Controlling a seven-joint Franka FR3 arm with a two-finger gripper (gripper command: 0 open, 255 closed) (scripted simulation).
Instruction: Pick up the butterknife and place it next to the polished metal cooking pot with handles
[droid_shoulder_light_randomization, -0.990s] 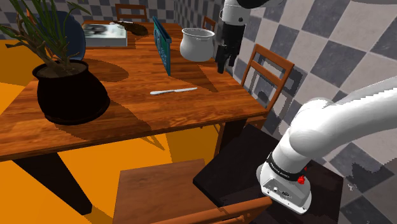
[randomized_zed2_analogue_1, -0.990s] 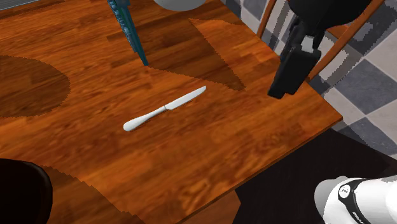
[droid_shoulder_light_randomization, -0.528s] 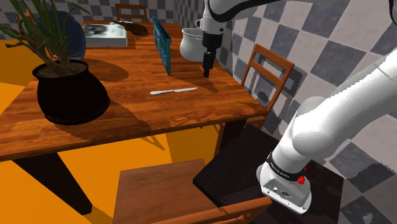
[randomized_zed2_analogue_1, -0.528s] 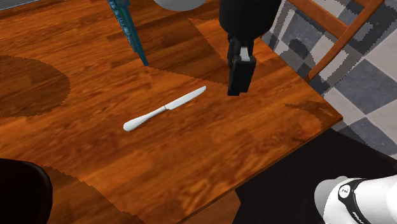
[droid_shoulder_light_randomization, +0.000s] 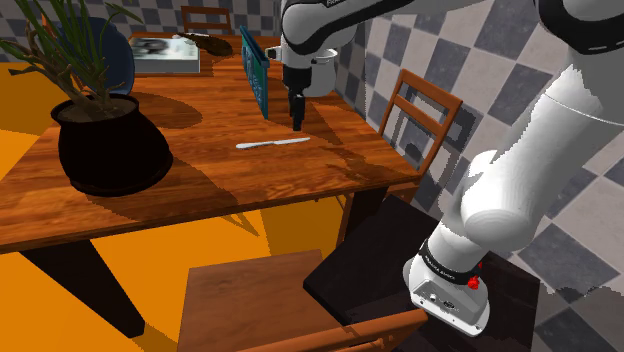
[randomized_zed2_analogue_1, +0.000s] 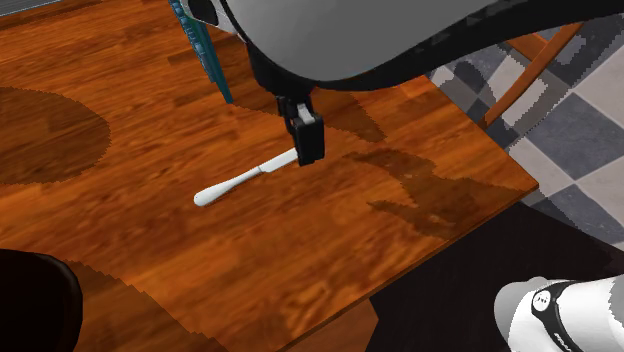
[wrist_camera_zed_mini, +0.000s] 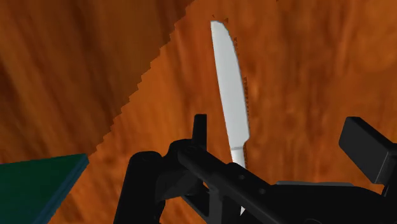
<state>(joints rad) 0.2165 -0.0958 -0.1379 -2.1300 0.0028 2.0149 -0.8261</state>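
while under tool (randomized_zed2_analogue_1: 308, 152), butterknife (randomized_zed2_analogue_1: 240, 183); pot (droid_shoulder_light_randomization: 323, 80) apart

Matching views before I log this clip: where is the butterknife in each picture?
Shoulder view: butterknife lying mid-table, just below the teal board.
Second exterior view: centre, blade end behind the pincer.
Wrist view: blade stretching ahead from the open pincer.
Shared landmark: the teal board.

The butterknife (droid_shoulder_light_randomization: 272, 144) lies flat on the bench (droid_shoulder_light_randomization: 200, 190), and the pincer (droid_shoulder_light_randomization: 296, 124) hangs just above its blade end. In the shoulder view the cooking pot (droid_shoulder_light_randomization: 321, 78) stands behind them, an upright board (droid_shoulder_light_randomization: 255, 70) to its left, and a potted plant (droid_shoulder_light_randomization: 105, 140) nearer, at the far left.
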